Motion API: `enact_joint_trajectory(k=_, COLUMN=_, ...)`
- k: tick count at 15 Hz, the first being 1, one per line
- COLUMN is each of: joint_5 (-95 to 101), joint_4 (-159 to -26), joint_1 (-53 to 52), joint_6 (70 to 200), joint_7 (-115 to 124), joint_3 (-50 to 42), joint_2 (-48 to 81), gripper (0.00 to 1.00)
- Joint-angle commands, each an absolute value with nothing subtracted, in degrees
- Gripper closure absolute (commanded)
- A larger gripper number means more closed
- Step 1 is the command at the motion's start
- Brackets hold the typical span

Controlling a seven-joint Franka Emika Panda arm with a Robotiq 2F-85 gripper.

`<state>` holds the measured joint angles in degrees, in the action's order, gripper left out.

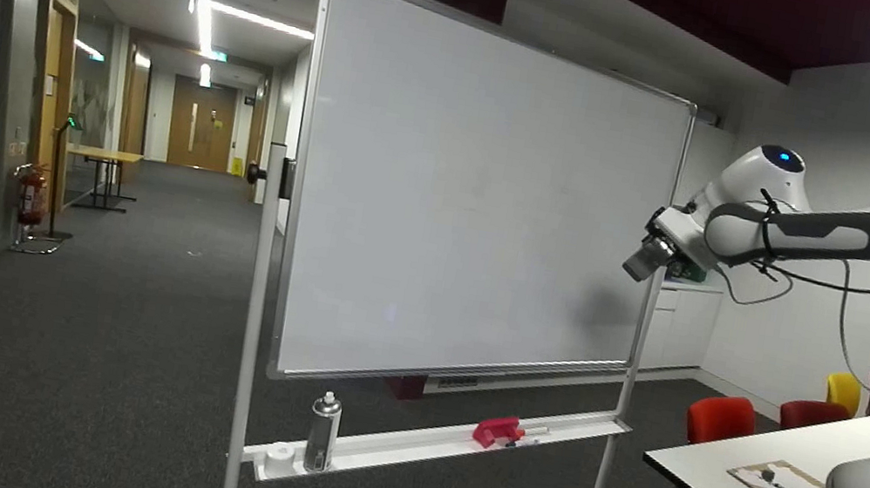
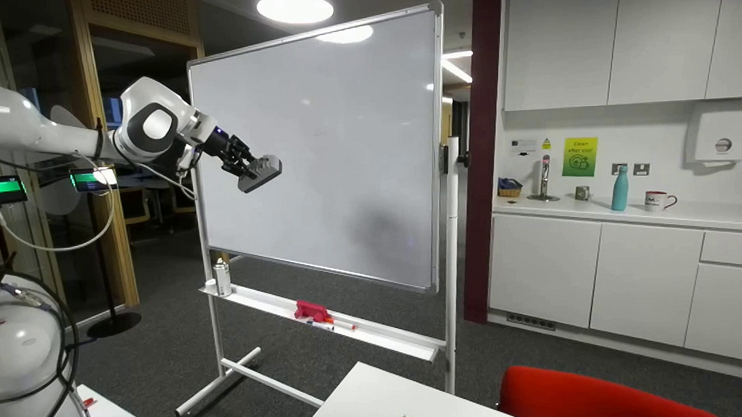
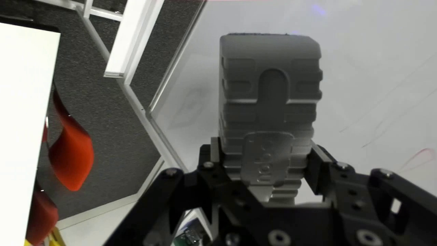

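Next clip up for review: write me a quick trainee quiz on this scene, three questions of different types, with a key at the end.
1. Open question: what does the gripper hold?

2. True or false: the can stands upright on the tray.

3. Multiple choice: what colour is the bottle on the counter?
A. Red
B. Teal
C. Yellow

Key
1. A grey eraser, clamped between its two fingers.
2. True; both exterior views show it upright near one end.
3. B.
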<state>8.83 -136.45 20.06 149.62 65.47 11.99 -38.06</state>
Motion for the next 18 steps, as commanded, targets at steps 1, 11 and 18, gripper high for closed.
enact_joint_trajectory(k=1, joint_5=8.06, joint_4=-140.43, joint_1=21.61, joint_6=148.42, joint_7=63.31, joint_3=5.05, joint_2=-39.83, gripper=0.66)
enact_joint_trajectory(k=11, joint_5=6.98, joint_4=-138.26, joint_1=22.28, joint_6=134.69, joint_7=46.33, joint_3=-8.54, joint_2=-31.11, gripper=0.66)
enact_joint_trajectory(k=18, joint_5=7.90, joint_4=-138.24, joint_1=22.69, joint_6=140.29, joint_7=40.04, joint_3=-9.26, joint_2=-24.63, gripper=0.66)
